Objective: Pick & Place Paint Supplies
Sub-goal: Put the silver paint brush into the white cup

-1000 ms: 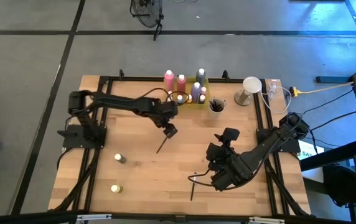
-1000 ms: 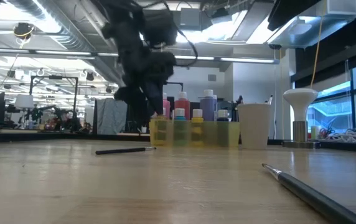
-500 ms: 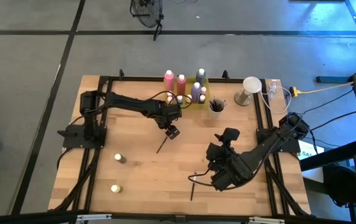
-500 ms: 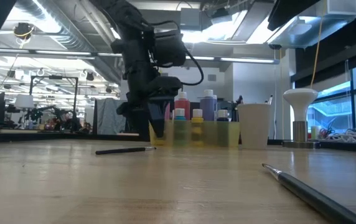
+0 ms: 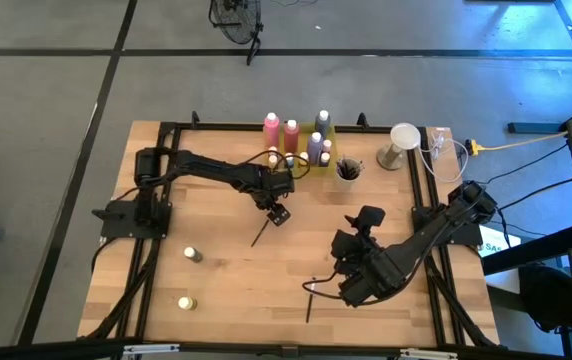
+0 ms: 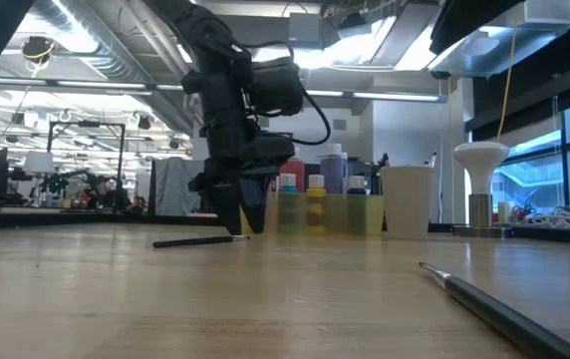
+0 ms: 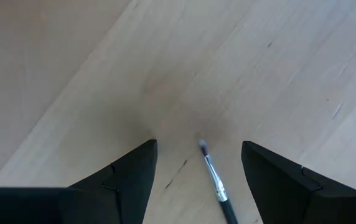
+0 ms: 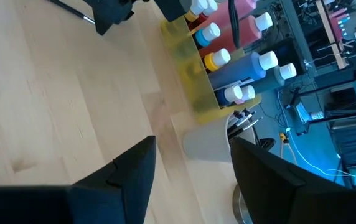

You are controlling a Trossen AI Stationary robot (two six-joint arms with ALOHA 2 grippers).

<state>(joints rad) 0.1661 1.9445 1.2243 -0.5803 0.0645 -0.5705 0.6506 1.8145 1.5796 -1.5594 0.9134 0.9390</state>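
A thin dark paintbrush (image 5: 261, 234) lies flat on the wooden table, its light tip (image 7: 202, 146) pointing toward the far edge. My left gripper (image 5: 278, 212) hangs open just above it, pointing down, one finger on each side of the tip (image 6: 233, 237) without touching it. My right gripper (image 5: 351, 272) is open over the table's near right part and holds nothing. A second brush (image 5: 311, 292) lies beside it, and shows close up in the low view (image 6: 494, 304). Two tiny pale-capped bottles (image 5: 193, 255) (image 5: 185, 302) stand near the left edge.
A translucent yellow tray (image 5: 303, 158) at the far edge holds pink, purple and small bottles (image 8: 228, 59). Right of it stands a grey-beige cup (image 5: 347, 171) with brushes in it, then a white lamp-like stand (image 5: 402, 140). Bare wood spans the table's middle.
My left gripper has come down from above the tray's height to just over the table and shifted slightly toward the near edge, over the brush's tip. The brush, the bottles and my right arm have stayed where they were.
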